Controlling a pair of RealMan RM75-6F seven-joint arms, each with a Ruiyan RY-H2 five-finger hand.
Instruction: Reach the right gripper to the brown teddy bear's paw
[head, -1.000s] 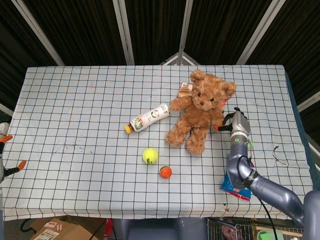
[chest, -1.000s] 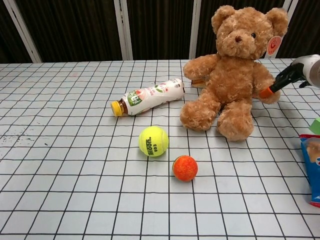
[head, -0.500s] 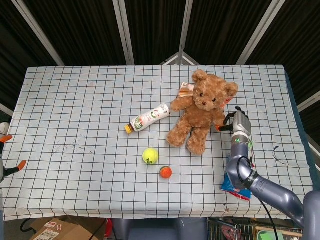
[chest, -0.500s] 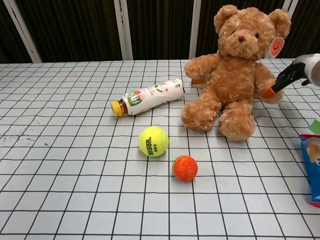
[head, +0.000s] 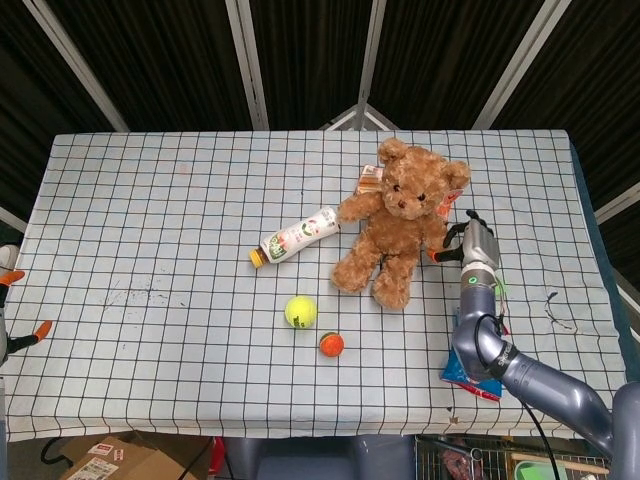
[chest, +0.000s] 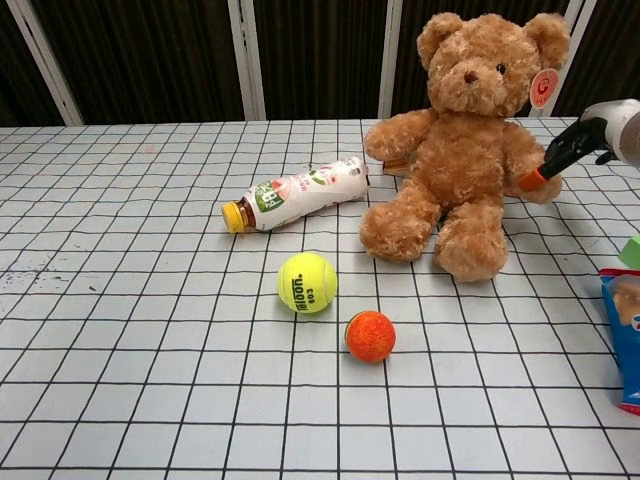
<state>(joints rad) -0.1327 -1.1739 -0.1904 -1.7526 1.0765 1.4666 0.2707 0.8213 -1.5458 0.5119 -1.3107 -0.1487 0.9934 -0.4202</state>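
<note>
Reach nearly done: right hand (chest: 590, 140) fingertip w/ orange tip touches teddy bear (chest: 468, 150) paw (chest: 535, 182); grip state unclear. Next: settle contact gently.

Counter (head: 150, 220): covered by a white cloth with a black grid.
Drink bottle (chest: 296, 192): lying on its side, yellow cap toward the left.
Tennis ball (chest: 307, 282): yellow-green, in front of the bottle.
Small ball (chest: 370, 335): orange, just beside the tennis ball, nearer the front edge.
Snack packet (chest: 624, 335): blue, flat, at the right edge.
Cardboard box (head: 105, 462): below the counter's front left corner.
</note>
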